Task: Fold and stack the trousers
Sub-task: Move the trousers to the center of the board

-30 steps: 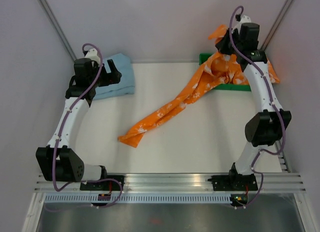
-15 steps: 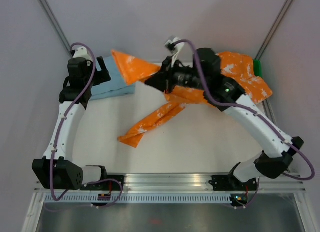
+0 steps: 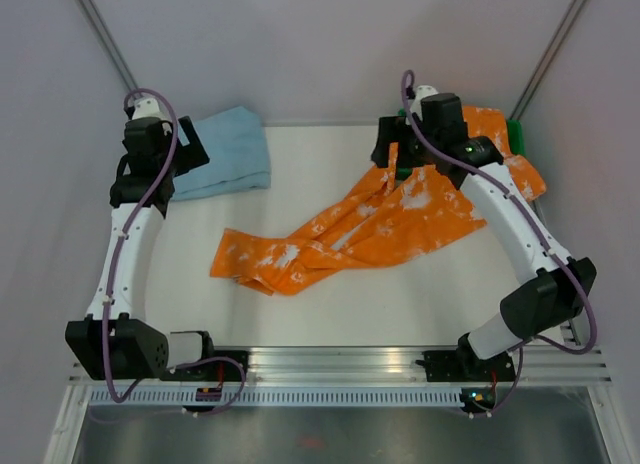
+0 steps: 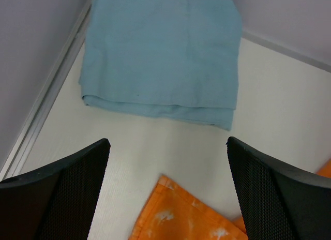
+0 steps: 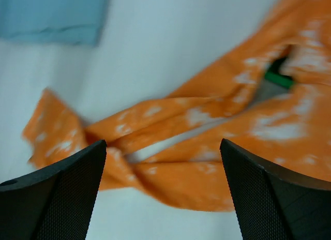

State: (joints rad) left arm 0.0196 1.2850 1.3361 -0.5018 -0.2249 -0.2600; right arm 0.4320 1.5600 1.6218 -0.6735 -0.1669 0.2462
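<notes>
Trousers (image 3: pixel 380 224): orange with white blotches, lying rumpled on the table (image 3: pixel 420 304), running from left of centre to the far right, far end draped over a green bin (image 3: pixel 516 134)
Right claw (image 5: pixel 163 141): fingers spread wide, nothing between them, above the trousers' far part
Left claw (image 4: pixel 168 141): fingers spread wide, empty, near a folded blue cloth (image 4: pixel 160 54) at far left
</notes>
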